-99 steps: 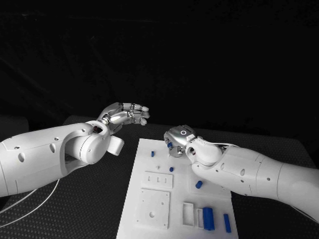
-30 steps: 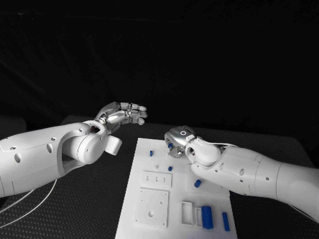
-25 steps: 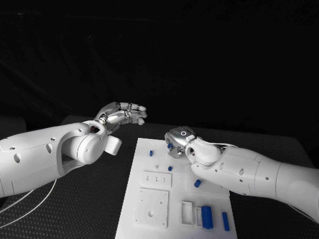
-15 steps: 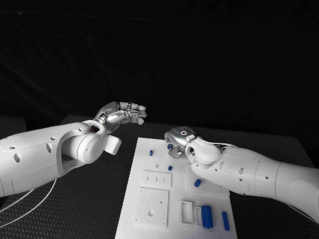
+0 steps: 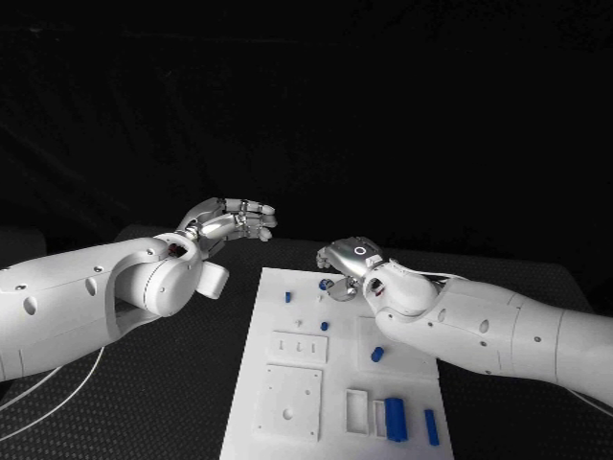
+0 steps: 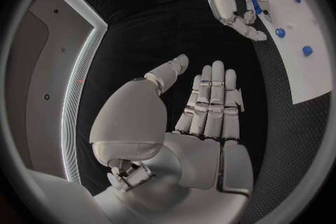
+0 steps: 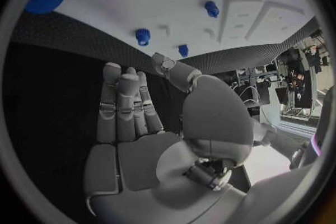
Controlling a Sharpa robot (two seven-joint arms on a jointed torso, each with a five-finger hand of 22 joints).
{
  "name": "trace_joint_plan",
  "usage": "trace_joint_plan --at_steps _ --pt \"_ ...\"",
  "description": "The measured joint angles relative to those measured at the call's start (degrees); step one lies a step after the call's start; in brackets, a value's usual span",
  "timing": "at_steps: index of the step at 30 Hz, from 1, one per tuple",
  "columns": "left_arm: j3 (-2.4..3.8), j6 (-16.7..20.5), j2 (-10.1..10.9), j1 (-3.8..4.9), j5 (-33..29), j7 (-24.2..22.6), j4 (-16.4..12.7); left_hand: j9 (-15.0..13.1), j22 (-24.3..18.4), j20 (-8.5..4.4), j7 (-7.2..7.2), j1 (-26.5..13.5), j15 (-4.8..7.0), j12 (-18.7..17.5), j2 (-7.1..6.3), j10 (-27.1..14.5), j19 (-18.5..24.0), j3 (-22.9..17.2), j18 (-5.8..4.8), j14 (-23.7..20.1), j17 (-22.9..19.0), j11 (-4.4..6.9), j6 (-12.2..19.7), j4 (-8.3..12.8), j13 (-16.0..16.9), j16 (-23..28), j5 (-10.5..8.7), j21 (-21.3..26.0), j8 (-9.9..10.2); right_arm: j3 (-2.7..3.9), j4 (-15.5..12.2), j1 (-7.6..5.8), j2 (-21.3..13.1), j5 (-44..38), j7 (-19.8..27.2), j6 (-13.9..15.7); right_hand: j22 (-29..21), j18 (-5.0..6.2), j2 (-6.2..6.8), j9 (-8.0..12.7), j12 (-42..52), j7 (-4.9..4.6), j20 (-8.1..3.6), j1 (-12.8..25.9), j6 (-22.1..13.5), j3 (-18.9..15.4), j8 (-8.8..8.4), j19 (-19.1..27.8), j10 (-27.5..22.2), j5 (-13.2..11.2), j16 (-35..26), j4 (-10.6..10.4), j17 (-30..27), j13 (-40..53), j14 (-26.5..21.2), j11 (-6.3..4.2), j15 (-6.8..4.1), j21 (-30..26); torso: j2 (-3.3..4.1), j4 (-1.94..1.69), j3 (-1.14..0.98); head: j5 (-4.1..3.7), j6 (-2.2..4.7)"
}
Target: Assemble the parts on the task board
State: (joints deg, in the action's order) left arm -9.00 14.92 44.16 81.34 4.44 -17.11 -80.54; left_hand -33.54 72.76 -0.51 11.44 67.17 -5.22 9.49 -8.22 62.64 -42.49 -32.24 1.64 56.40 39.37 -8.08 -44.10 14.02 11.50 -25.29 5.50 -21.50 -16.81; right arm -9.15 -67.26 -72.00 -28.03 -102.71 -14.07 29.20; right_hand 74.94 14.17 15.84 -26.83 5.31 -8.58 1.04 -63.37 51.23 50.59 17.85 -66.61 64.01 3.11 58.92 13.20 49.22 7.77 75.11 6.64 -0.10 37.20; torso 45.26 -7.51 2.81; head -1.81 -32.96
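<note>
The white task board (image 5: 296, 388) lies lengthwise in the middle of the table. Small blue parts stand at its far end (image 5: 288, 296) (image 5: 325, 284), with another (image 5: 324, 326) and a tilted one (image 5: 377, 354) further in. Two long blue parts (image 5: 397, 420) lie near the front edge. My right hand (image 5: 346, 264) hovers over the board's far end, fingers straight and holding nothing (image 7: 129, 106). Three blue pegs (image 7: 143, 36) sit beyond its fingertips. My left hand (image 5: 232, 219) hangs raised off the board's far left corner, fingers apart and empty (image 6: 210, 106).
Raised white blocks (image 5: 303, 346) and a square plate (image 5: 293, 403) sit on the board's left half, an open rectangular slot (image 5: 359, 409) near the long parts. A pale cable (image 5: 58, 390) loops over the dark table at the left.
My right hand has lifted a little and drawn back from the far blue peg, which now stands freer. The left hand has hardly moved.
</note>
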Motion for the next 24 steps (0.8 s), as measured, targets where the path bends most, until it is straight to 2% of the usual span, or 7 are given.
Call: trace_joint_plan --at_steps 1,3,8,11,17,23,24 --pt "0.00 0.00 0.02 0.00 0.00 0.00 0.15 0.00 0.00 0.00 0.00 0.00 0.00 0.00 0.00 0.00 0.00 0.00 0.00 0.00 0.00 0.00 0.00 0.00 0.00 0.00 0.00 0.00 0.00 0.56 -1.12 -0.44 -0.94 0.39 0.04 0.01 0.00 0.00 0.24 0.00 0.00 0.00 0.00 0.24 0.00 -0.01 0.00 0.00 0.00 0.00 0.00 -0.03 -0.04 -0.02 0.00 0.00 0.00 0.00 -0.01 0.02 -0.04 -0.07 0.11" --pt "0.00 0.00 0.11 0.00 0.00 0.00 0.28 0.00 0.01 0.00 0.00 0.00 0.00 0.00 0.00 0.00 0.00 0.00 0.00 0.00 0.00 0.00 0.00 0.00 0.00 0.00 0.00 0.00 0.00 0.90 -2.47 -1.12 -2.21 0.98 0.12 -0.04 0.00 0.00 0.48 0.00 0.00 -0.01 0.00 0.48 0.01 -0.25 0.00 0.00 0.20 0.00 0.00 -0.27 -0.07 -0.02 0.00 -0.20 0.00 0.00 -0.05 0.10 -0.08 -0.14 0.29" --pt "-0.02 0.00 0.30 0.00 0.00 0.00 0.48 0.01 0.05 0.00 0.00 0.00 0.00 0.00 0.00 0.00 0.00 0.00 0.00 0.00 0.00 0.00 0.00 0.00 0.00 0.00 0.00 0.00 0.00 1.30 -6.66 -2.34 -7.11 2.64 0.60 -0.89 -0.01 0.00 0.83 0.07 0.24 -0.11 0.01 0.83 0.12 -1.05 0.00 0.00 1.78 0.00 0.22 -0.37 -0.27 0.01 0.00 -0.55 -0.01 0.00 -0.29 0.49 -0.21 -0.15 0.54" --pt "-0.02 0.00 0.29 0.00 0.00 0.00 0.49 0.01 0.04 0.00 0.00 0.00 0.00 0.00 0.00 0.00 0.00 0.00 0.00 0.00 0.00 0.00 0.00 0.00 0.00 0.00 0.00 0.00 0.00 1.34 -7.67 -2.87 -9.36 3.48 0.86 -1.78 -0.01 0.00 0.81 0.13 0.40 -0.11 0.02 0.85 0.13 -1.50 0.00 -0.01 2.26 0.00 0.22 -0.40 -0.38 0.16 -0.19 -0.81 -0.21 0.00 -0.42 0.80 -0.29 -0.50 0.68" --pt "-0.02 0.00 0.30 0.00 0.00 0.00 0.68 -0.04 0.04 0.00 0.00 0.00 0.00 0.00 0.00 0.00 0.00 0.00 0.00 0.00 -0.01 0.00 0.00 0.00 0.05 0.00 0.00 0.00 0.00 1.32 -7.92 -2.94 -11.26 4.64 1.42 -4.31 -0.01 0.00 1.01 0.31 0.40 -0.10 0.02 1.71 -0.12 -2.65 0.00 0.00 2.26 0.00 0.22 -0.23 -0.57 0.16 -0.19 -0.81 -0.21 0.00 -0.70 1.38 -0.44 -0.91 0.71" --pt "-0.02 0.00 0.23 0.00 0.00 0.00 0.80 -0.04 0.04 0.00 0.00 0.00 0.00 0.00 0.00 0.00 0.00 0.00 0.01 0.00 0.01 0.00 0.00 0.00 0.05 0.00 0.00 0.00 0.00 1.30 -6.17 -2.85 -11.91 4.81 1.78 -7.12 -0.01 0.00 1.01 0.62 0.16 -0.34 0.46 2.62 -1.77 -4.22 -0.49 0.43 2.22 0.00 0.22 0.24 -0.90 0.02 -0.40 -0.79 -0.43 0.00 -0.86 1.85 -0.75 -1.35 0.66" --pt "-0.02 0.00 0.21 0.00 0.00 0.00 0.82 -0.04 0.04 0.00 0.00 0.00 0.00 0.00 0.00 0.00 0.00 0.00 0.00 0.00 0.04 0.00 0.00 0.00 0.05 0.00 0.00 0.00 0.00 1.30 -5.75 -2.77 -11.99 4.84 1.82 -7.62 -0.01 0.00 1.12 0.68 -0.20 -0.37 0.64 3.02 -1.96 -4.51 -0.67 0.62 1.83 0.00 0.22 0.40 -0.92 -0.10 -0.52 -0.44 -0.31 0.00 -0.88 1.88 -0.77 -1.47 0.64"
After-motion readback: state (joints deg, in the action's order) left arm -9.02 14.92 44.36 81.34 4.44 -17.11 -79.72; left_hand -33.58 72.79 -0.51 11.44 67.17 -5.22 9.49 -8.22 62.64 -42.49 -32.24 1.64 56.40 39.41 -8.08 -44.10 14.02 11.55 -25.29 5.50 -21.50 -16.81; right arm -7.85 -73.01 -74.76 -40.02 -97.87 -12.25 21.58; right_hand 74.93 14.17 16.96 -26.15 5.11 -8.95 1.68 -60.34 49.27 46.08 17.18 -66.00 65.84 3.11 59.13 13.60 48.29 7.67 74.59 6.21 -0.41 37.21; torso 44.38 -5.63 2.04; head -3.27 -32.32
